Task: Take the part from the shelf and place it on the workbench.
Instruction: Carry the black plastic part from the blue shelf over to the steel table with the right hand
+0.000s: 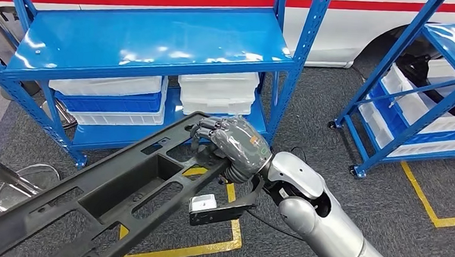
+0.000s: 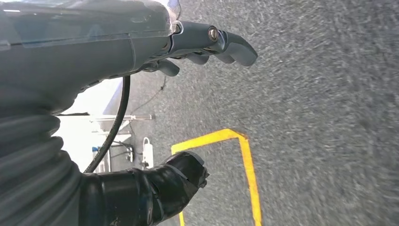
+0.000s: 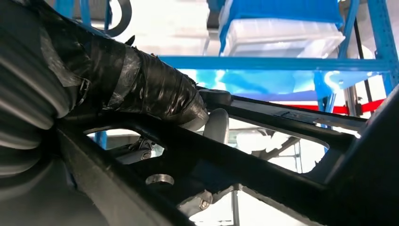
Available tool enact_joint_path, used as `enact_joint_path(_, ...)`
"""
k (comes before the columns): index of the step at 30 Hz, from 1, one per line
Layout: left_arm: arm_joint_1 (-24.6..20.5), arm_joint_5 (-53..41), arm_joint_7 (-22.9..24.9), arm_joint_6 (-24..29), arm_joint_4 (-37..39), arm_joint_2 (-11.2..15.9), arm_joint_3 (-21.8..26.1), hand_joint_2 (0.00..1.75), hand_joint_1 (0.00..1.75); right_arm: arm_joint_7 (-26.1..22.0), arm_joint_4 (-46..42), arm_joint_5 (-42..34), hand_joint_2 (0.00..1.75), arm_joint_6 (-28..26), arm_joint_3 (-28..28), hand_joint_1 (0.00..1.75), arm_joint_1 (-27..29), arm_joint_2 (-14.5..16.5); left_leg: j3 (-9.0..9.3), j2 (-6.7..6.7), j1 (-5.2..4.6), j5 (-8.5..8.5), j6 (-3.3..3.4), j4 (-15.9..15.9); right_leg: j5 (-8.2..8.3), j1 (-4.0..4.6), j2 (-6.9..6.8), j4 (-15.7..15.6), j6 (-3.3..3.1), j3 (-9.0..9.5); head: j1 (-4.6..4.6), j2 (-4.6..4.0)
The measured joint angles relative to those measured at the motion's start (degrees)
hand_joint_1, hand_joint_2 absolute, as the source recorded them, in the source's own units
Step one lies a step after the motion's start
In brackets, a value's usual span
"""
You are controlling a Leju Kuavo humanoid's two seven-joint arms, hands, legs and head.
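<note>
Right robot hand grips the long black part from the side — left robot hand spread, holding nothing.

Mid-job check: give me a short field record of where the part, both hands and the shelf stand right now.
part: long black plastic frame part, off the shelf, running from lower left up to the right hand
right hand: right hand grips the part's far end, fingers wrapped over its edge
left hand: left hand holds nothing, fingers partly curled, over grey carpet with a yellow floor line
shelf: blue shelf ahead, top level bare, white and blue bins on the level below
workbench: cannot tell where
</note>
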Motion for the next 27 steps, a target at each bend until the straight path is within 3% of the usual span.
enact_joint_path(2,0.08,0.0,0.02,0.0,0.01,-0.32,0.08,1.75,0.0,0.01,0.15,-0.64,1.75,0.33,0.0,1.75,-0.57,0.1,-0.53,0.74,-0.14,0.75,-0.28,0.08,-0.64,0.82,-1.4,-7.16,-1.12,4.56,-0.01,0.0)
enact_joint_path(4,0.14,0.01,0.07,-0.03,0.02,-0.53,0.23,1.75,0.0,0.02,0.32,-1.04,1.75,0.53,0.0,1.75,-1.03,0.2,-0.63,1.68,0.14,1.68,-0.83,-0.33,-0.6,1.39,-1.31,-9.83,-1.58,5.47,0.02,0.0)
enact_joint_path(6,0.02,0.04,0.11,-0.03,0.02,-0.63,0.39,1.75,0.0,0.02,0.6,-1.26,1.75,0.66,0.0,1.75,-1.29,0.24,-0.98,1.52,0.34,1.21,-1.46,-0.33,1.09,1.06,-0.55,-11.05,-1.97,5.09,0.03,0.0)
enact_joint_path(8,-0.09,0.06,0.13,-0.02,0.02,-0.76,0.46,1.75,0.0,0.02,0.89,-1.43,1.75,0.8,0.0,1.75,-1.56,0.46,-2.11,0.07,0.5,-2.78,-2.02,2.87,2.77,0.45,0.05,-12.14,-2.36,4.25,0.0,0.0)
enact_joint_path(10,-0.03,0.07,0.13,-0.01,0.01,-0.84,0.56,1.75,0.0,0.01,1.16,-1.58,1.75,0.96,0.01,1.75,-1.75,0.75,-3.58,-0.87,0.84,-7.78,-2.59,9.61,4.02,0.29,0.91,-12.02,-2.4,2.62,-0.03,0.0)
enact_joint_path(11,-0.02,0.07,0.13,-0.01,0.01,-0.82,0.66,1.75,0.0,0.01,1.31,-1.63,1.75,1.03,0.01,1.75,-1.76,0.83,-3.9,-0.95,1.03,-8.86,-2.93,12.6,4.55,0.14,1.36,-11.75,-2.17,1.7,-0.03,0.0)
enact_joint_path(12,-0.02,0.07,0.13,0.0,0.0,-0.8,0.79,1.75,0.0,0.01,1.48,-1.66,1.75,1.06,0.02,1.75,-1.76,0.86,-3.55,-0.96,1.22,-8.63,-3.29,14.17,4.99,-0.08,1.79,-11.33,-1.88,0.75,-0.03,0.0)
enact_joint_path(13,-0.03,0.07,0.13,0.0,0.0,-0.79,0.92,1.75,0.0,0.01,1.61,-1.66,1.75,1.09,0.03,1.75,-1.76,0.86,-2.33,-1.01,1.48,-7.27,-3.68,13.79,5.35,-0.38,2.22,-10.78,-1.51,-0.28,-0.03,0.0)
enact_joint_path(14,-0.04,0.07,0.13,0.0,0.0,-0.79,1.04,1.75,0.0,0.01,1.72,-1.66,1.75,1.11,0.04,1.75,-1.77,0.86,-0.26,-1.26,1.84,-5.55,-4.1,11.52,5.65,-0.73,2.67,-10.09,-1.12,-1.31,-0.03,0.0)
enact_joint_path(16,-0.06,0.07,0.13,0.0,0.01,-0.84,1.22,1.75,0.0,0.02,1.8,-1.66,1.75,1.13,0.07,1.75,-1.9,0.9,4.52,-3.54,2.41,-4.97,-4.81,4.41,6.2,-1.16,3.61,-8.55,-0.27,-3.43,-0.06,0.0)
enact_joint_path(18,0.04,0.08,0.13,-0.01,0.02,-0.91,1.34,1.75,0.0,0.02,1.84,-1.66,1.75,1.14,0.11,1.75,-2.09,1.07,6.64,-5.54,2.48,-6.31,-4.66,0.61,7.08,-1.11,4.71,-7.66,0.63,-4.79,-0.03,0.01)
enact_joint_path(20,0.07,0.08,0.13,-0.02,0.02,-0.96,1.38,1.75,0.0,0.0,1.97,-1.67,1.75,1.16,0.18,1.75,-2.19,1.18,6.22,-4.84,2.46,-5.97,-3.8,0.65,8.15,-1.07,5.78,-7.75,1.44,-5.34,0.05,0.01)
enact_joint_path(21,-0.02,0.09,0.13,-0.01,0.02,-0.97,1.39,1.75,0.0,-0.01,2.06,-1.68,1.75,1.18,0.22,1.75,-2.23,1.17,5.87,-4.12,2.48,-5.59,-3.3,0.65,7.79,-1.05,5.47,-7.49,1.72,-5.68,0.11,0.0)
enact_joint_path(22,-0.09,0.09,0.13,-0.01,0.01,-0.99,1.4,1.75,0.0,0.0,2.14,-1.68,1.75,1.21,0.27,1.75,-2.26,1.17,5.4,-3.32,2.48,-5.1,-2.65,0.63,6.38,-1.08,4.69,-6.51,1.94,-6.12,0.16,0.0)
enact_joint_path(23,-0.09,0.09,0.13,0.0,0.01,-1.0,1.4,1.75,0.0,0.01,2.21,-1.68,1.75,1.22,0.31,1.75,-2.3,1.16,4.83,-2.5,2.43,-4.59,-2.07,0.56,3.86,-1.09,3.59,-4.38,2.08,-6.71,0.22,0.0)
enact_joint_path(25,-0.07,0.09,0.13,0.02,0.01,-0.98,1.42,1.75,0.0,0.01,2.27,-1.68,1.75,1.23,0.39,1.75,-2.34,1.16,3.59,-1.03,1.86,-3.6,-1.36,0.64,-2.0,-1.07,1.87,2.23,2.21,-7.87,0.29,0.0)
enact_joint_path(26,-0.06,0.09,0.13,0.02,0.01,-0.96,1.42,1.75,0.0,0.01,2.3,-1.68,1.75,1.23,0.42,1.75,-2.34,1.16,2.86,-0.28,1.58,-3.11,-1.19,0.72,-3.58,-1.06,1.63,5.54,2.18,-8.13,0.29,0.0)
enact_joint_path(27,-0.09,0.09,0.13,0.02,0.0,-0.94,1.43,1.75,0.0,0.01,2.37,-1.69,1.75,1.23,0.44,1.75,-2.34,1.16,2.1,0.45,1.31,-2.63,-1.05,0.84,-3.69,-1.02,1.52,7.72,2.04,-7.83,0.3,0.0)
